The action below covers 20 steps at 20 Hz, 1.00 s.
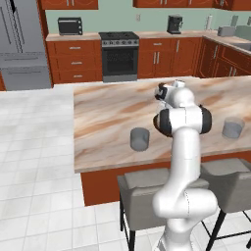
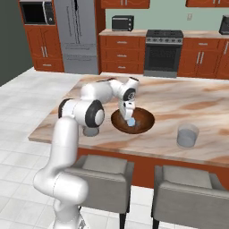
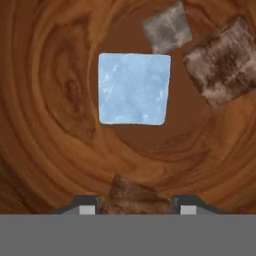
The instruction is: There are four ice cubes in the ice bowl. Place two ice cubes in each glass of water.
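The gripper point(image 2: 130, 120) hangs down inside the ice bowl point(image 2: 145, 126) on the marble surface point(image 2: 197, 100), its jaws either side of a dull ice cube point(image 2: 131, 121), with one glass of water point(image 2: 187, 135) standing off to the bowl's right.

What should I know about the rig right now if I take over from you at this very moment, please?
Claw: reaching down into the ice bowl, jaws either side of a dull ice cube; whether they have closed on it cannot be told.
Hand view: one bright cube in the middle of the bowl, with three duller cube shapes around it, one of them lying between the fingertips.
Glasses: one to the right of the bowl, the other to its left, both upright on the island counter.
Done: no ice visible in either glass.
Left: two cubes into each glass.
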Available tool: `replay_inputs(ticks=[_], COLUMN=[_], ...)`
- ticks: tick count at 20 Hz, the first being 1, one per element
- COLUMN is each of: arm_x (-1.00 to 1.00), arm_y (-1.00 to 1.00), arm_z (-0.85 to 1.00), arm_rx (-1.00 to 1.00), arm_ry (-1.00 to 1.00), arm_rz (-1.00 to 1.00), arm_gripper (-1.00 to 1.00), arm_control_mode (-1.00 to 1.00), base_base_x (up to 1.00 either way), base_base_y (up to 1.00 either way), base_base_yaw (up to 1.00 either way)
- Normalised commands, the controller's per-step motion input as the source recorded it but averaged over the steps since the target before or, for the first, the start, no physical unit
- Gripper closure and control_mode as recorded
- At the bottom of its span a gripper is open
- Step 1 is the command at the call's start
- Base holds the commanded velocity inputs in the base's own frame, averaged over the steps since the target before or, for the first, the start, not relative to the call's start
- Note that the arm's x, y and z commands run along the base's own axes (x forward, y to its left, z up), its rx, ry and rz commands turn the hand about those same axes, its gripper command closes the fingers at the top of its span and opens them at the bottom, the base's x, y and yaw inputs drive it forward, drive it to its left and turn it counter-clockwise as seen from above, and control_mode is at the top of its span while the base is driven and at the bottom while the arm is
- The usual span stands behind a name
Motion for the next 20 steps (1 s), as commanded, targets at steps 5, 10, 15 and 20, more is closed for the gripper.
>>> replay_inputs(ticks=[5,10,15,20], arm_x=[-0.39,-0.62,-0.96,-0.82], arm_y=[0.62,0.69,0.11,0.17], arm_z=[0.47,0.54,0.66,0.6], arm_rx=[0.01,0.0,0.0,-0.01], arm_ry=[-0.39,-0.38,-0.18,-0.03], arm_rz=[0.0,0.0,0.08,0.1], arm_gripper=[1.0,1.0,1.0,1.0], arm_control_mode=[-1.0,-1.0,-1.0,-1.0], base_base_x=[0.0,0.0,0.0,0.0], base_base_y=[0.0,0.0,0.0,0.0], base_base_yaw=[0.0,0.0,0.0,0.0])
